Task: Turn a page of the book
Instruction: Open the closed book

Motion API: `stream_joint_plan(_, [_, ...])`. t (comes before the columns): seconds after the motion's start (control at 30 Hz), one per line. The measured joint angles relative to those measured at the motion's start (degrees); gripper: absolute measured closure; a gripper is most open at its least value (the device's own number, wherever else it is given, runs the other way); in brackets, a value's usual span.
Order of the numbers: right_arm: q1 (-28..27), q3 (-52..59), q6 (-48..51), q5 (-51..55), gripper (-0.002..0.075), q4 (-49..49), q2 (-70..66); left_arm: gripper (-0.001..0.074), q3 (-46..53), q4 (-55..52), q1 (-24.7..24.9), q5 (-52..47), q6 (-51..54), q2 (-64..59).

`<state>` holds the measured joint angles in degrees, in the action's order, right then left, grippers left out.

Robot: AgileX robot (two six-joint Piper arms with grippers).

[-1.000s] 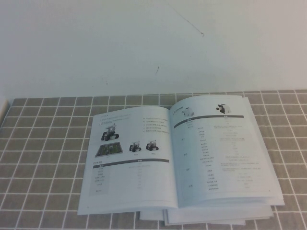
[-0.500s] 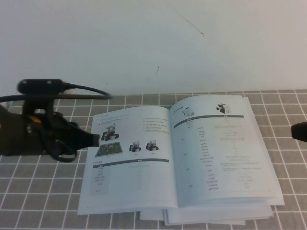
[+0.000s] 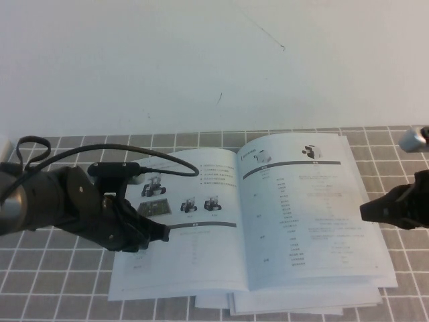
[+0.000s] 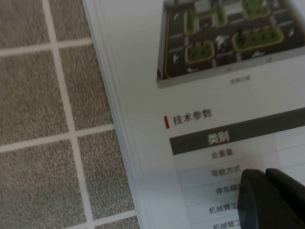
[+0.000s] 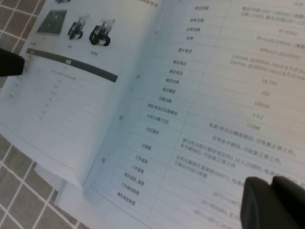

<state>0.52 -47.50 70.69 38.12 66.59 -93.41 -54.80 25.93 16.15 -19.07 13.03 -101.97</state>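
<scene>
The book (image 3: 201,268) lies open and flat in the middle of the tiled cloth. Its right-hand page (image 3: 305,201) is white with a dark-headed table and a small robot picture at the top. The left-hand page (image 3: 194,201) shows robot pictures and a table. My left gripper (image 3: 165,234) is shut and hovers low over the left page's table (image 4: 224,138); its tip shows in the left wrist view (image 4: 265,179). My right gripper (image 3: 365,212) is shut at the right page's outer edge, over its printed text (image 5: 214,109); its tip shows in the right wrist view (image 5: 270,183). Neither holds anything.
Plain white booklets (image 3: 301,307) stick out from under the book at the near edge. The grey tiled cloth (image 3: 53,282) covers the table, with a white wall behind. The left arm's cable (image 3: 80,155) loops over the far left.
Both arms have come into view. The left gripper moved right, onto the left page. The right gripper moved in from the right edge to the right page's outer edge. The book lies unchanged.
</scene>
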Motion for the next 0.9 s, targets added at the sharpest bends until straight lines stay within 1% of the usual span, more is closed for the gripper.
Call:
stream_joint_plan(0.03, [0.0, -0.6, 0.0, 0.4, 0.0677, 0.0, -0.6, 0.0738, 0.0, 0.1, 0.0, 0.0, 0.0, -0.7])
stream_joint_plan(0.13, [0.0, -2.7, 0.0, 0.8, 0.0587, 0.0, -2.3, 0.0738, 0.0, 0.4, 0.0, 0.0, 0.4, -1.9])
stream_joint_plan(0.23, [0.0, -3.7, 0.0, 0.7, 0.0466, -0.1, -4.0, 0.0738, -0.4, 0.4, 0.0, 0.1, 1.1, -2.3])
stream_joint_plan(0.3, [0.0, -4.0, 0.2, -0.2, 0.0400, -0.2, -5.6, 0.0738, -0.5, 0.4, 0.0, 0.1, 1.3, -2.2])
stream_joint_plan(0.37, [0.0, -4.0, 0.3, -1.0, 0.0364, -0.2, -7.2, 0.0738, -0.5, 0.4, 0.0, 0.1, 1.3, -2.3])
stream_joint_plan(0.53, [0.0, -4.6, 0.6, -1.3, 0.0336, -0.2, -11.3, 0.0738, -0.5, 0.4, 0.0, 0.1, 1.3, -2.3])
stream_joint_plan(0.8, [0.0, -5.1, 0.6, -0.4, 0.0334, 0.0, -13.1, 0.0738, -0.6, 0.4, 0.0, 0.0, 1.5, -2.3])
stream_joint_plan(0.9, [0.0, -5.1, 0.6, 1.0, 0.0334, 1.4, -13.2, 0.0738, -2.1, 0.5, 0.0, -2.1, 1.5, -2.4])
